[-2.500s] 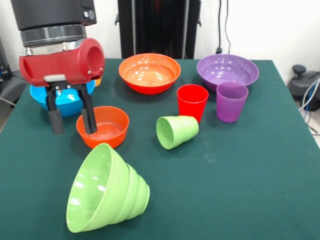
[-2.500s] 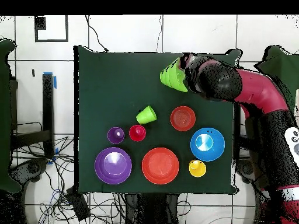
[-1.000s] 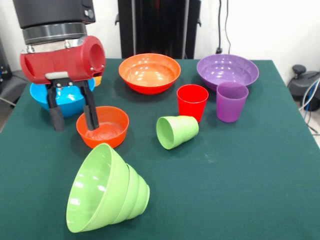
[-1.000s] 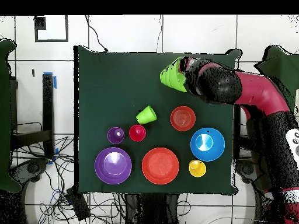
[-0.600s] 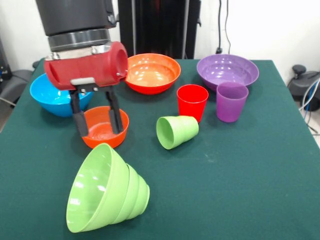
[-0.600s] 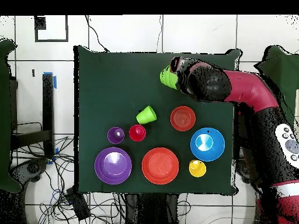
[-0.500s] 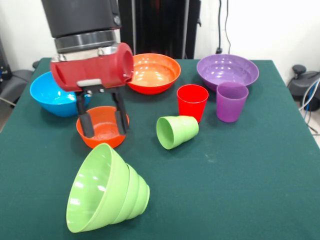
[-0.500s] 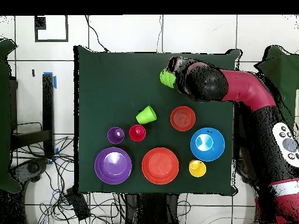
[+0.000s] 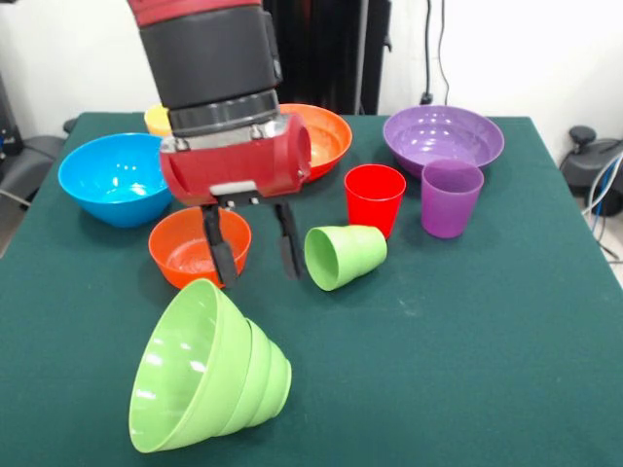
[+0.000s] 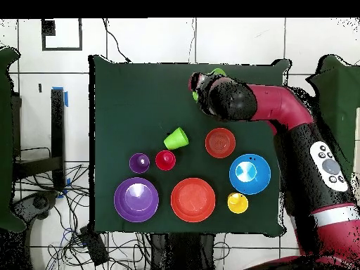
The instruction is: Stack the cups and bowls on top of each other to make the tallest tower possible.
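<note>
My gripper (image 9: 255, 261) is open and empty. It hangs high between the small orange-red bowl (image 9: 185, 251) and the light green cup (image 9: 344, 256), which lies on its side. The red cup (image 9: 375, 197) and purple cup (image 9: 451, 197) stand upright to the right. The yellow cup (image 9: 156, 119) stands behind the blue bowl (image 9: 115, 178). The large light green bowl (image 9: 180, 375) lies on its side at the front, over a small ribbed green bowl (image 9: 271, 379). The orange bowl (image 9: 326, 136) and purple bowl (image 9: 443, 136) sit at the back. No tower shows in either view.
In the overhead view my arm (image 10: 239, 102) covers most of the green bowls (image 10: 216, 72). The green cup (image 10: 176, 138), red cup (image 10: 165, 160) and small orange-red bowl (image 10: 220, 143) lie close together mid-table. Green cloth covers the table (image 9: 467, 341).
In the front view my gripper has moved right, from beside the blue bowl, across the small orange-red bowl, toward the green cup. It stays open. The cups and bowls have not moved.
</note>
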You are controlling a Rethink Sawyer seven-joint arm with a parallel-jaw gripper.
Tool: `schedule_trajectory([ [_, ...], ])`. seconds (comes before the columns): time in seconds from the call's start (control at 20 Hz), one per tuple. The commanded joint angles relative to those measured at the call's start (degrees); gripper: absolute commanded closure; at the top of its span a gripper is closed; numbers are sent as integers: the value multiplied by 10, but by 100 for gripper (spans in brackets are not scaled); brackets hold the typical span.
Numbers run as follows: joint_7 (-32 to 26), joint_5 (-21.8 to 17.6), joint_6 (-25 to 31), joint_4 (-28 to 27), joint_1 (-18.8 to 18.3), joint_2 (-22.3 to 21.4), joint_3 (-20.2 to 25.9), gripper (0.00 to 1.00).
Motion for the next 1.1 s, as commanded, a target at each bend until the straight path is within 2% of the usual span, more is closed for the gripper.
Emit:
schedule_trajectory([
  [0.05,-116,-61,11,2,13,53,-14,0],
  [0.65,-158,-51,49,-8,-21,60,13,0],
  [1.1,-143,-53,43,25,-41,41,15,0],
])
